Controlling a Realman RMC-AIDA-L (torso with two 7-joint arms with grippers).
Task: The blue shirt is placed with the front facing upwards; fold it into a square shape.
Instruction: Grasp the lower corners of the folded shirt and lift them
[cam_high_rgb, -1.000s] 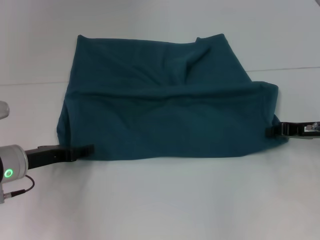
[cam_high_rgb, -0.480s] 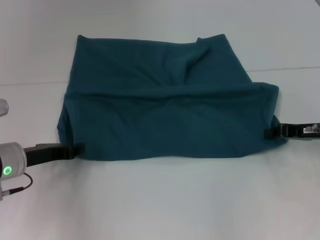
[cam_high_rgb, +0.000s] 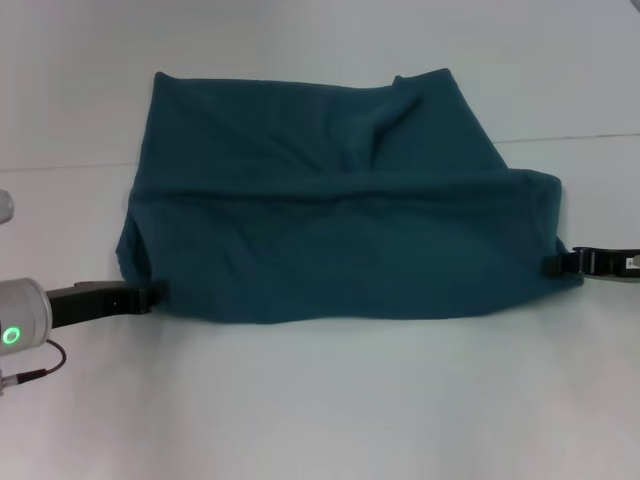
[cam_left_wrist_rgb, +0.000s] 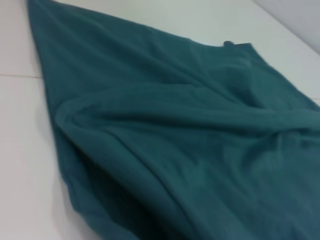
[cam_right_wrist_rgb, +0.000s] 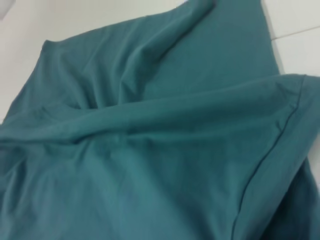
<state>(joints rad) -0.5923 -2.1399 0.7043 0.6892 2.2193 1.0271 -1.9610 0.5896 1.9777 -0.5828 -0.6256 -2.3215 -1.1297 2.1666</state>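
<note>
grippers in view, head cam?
2. Left gripper at the blue shirt's near-left edge; right gripper at its near-right edge. Tips may be hidden by cloth.

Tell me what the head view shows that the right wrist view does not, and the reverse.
Only the head view shows the whole folded blue shirt on the white table, with the left pincer at its near left corner and the right pincer at its near right edge. Only the right wrist view shows, close up, the stitched hem along the folded-over edge; no pincer appears there. Both show plain teal cloth with creases and a fold across it, and no lettering.
</note>
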